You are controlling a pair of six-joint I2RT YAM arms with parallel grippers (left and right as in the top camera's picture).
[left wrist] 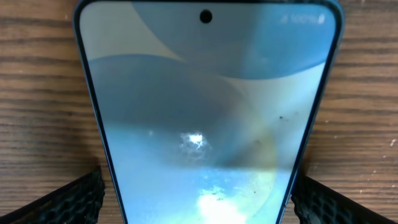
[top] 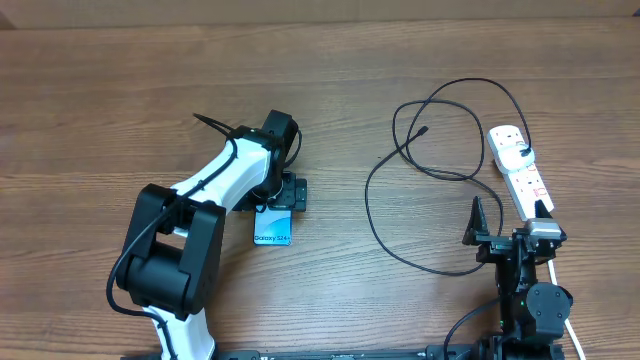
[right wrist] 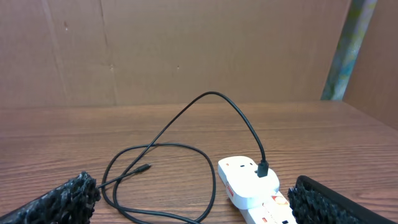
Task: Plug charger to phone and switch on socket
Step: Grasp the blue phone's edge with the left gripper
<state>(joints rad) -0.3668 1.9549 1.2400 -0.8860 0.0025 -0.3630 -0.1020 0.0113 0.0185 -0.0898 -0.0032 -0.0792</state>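
Glare sits on the glossy light blue-teal screen of the slim rectangular phone (left wrist: pixel 205 112), which lies flat on the brown wood-grain table (top: pixel 100 80) left of centre. Its corners are rounded and a small dark camera hole sits near one end. In the overhead view only the other end shows, the one printed "Galaxy S24+". The rest is hidden under the left gripper (top: pixel 284 194), at the end of a white and black arm. That gripper's black, rough-textured fingers (left wrist: pixel 68 199) stand one on each side of the phone's long edges, so the jaws are spread with the phone between them. Whether they touch its edges cannot be told.

Well to the right, the long thin black charger cable (top: pixel 375 215) lies in loose loops on the table. Its small plug tip (top: pixel 425 130) rests free on the wood, well apart from the phone. The cable's other end goes into a blocky white adapter (right wrist: pixel 249 180) seated on the far end of the white elongated plastic power strip (top: pixel 528 182), which carries small red switch marks.

The right gripper (top: pixel 508 220) is just at the near end of the strip. Its black textured fingers (right wrist: pixel 56 202) are spread wide apart with nothing held between them.
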